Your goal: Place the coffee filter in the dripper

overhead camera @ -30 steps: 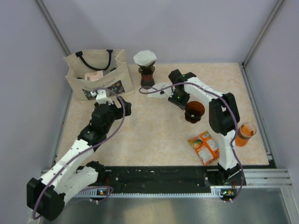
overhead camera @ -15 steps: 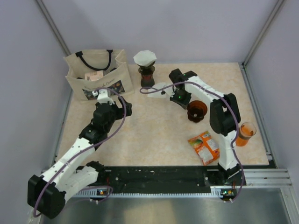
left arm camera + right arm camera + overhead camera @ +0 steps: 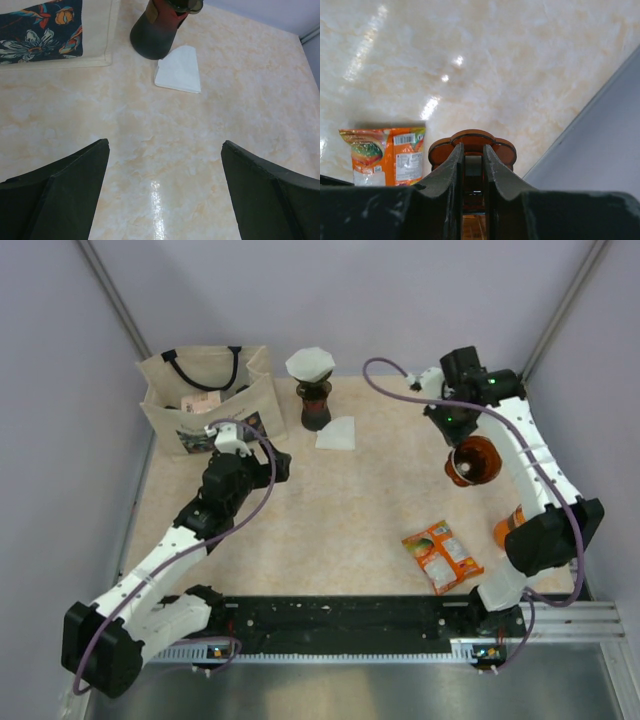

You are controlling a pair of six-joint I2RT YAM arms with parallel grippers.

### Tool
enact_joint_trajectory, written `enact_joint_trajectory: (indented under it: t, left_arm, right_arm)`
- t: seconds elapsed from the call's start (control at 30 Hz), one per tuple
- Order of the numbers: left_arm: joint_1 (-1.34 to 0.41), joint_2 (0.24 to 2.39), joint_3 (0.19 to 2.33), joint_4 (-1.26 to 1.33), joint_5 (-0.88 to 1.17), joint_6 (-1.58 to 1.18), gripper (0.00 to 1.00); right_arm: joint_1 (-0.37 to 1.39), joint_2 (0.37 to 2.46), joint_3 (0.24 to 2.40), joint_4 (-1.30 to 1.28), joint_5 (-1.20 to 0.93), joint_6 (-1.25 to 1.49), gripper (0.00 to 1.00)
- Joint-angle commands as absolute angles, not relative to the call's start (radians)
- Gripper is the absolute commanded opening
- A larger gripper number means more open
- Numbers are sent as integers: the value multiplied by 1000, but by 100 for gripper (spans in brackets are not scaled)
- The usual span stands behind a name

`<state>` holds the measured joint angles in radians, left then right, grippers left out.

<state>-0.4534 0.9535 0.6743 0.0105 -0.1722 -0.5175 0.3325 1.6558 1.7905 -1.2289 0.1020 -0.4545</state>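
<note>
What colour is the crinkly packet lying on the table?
The packet is mostly orange with a bit of green, clearest in the right wrist view.

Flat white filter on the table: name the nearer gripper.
Left. The left gripper hangs open just left of the filter; the right gripper holds an orange-brown dripper far to its right.

Left arm: stretched forward over the table, left gripper (image 3: pixel 165 145) spread wide.
Right arm: reaching far right, right gripper (image 3: pixel 473 149) pinching the dripper (image 3: pixel 474 458).
</note>
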Motion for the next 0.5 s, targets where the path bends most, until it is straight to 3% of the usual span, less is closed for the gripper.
enact_joint_trajectory:
  t: [0.0, 0.47]
  left_arm:
    - [-453, 986, 719, 89, -137, -502, 99]
    - [-453, 986, 724, 117, -101, -502, 99]
  right_arm:
    - [269, 1608, 1835, -1402, 130, -322, 0]
    - [43, 1396, 1629, -1416, 181, -324, 0]
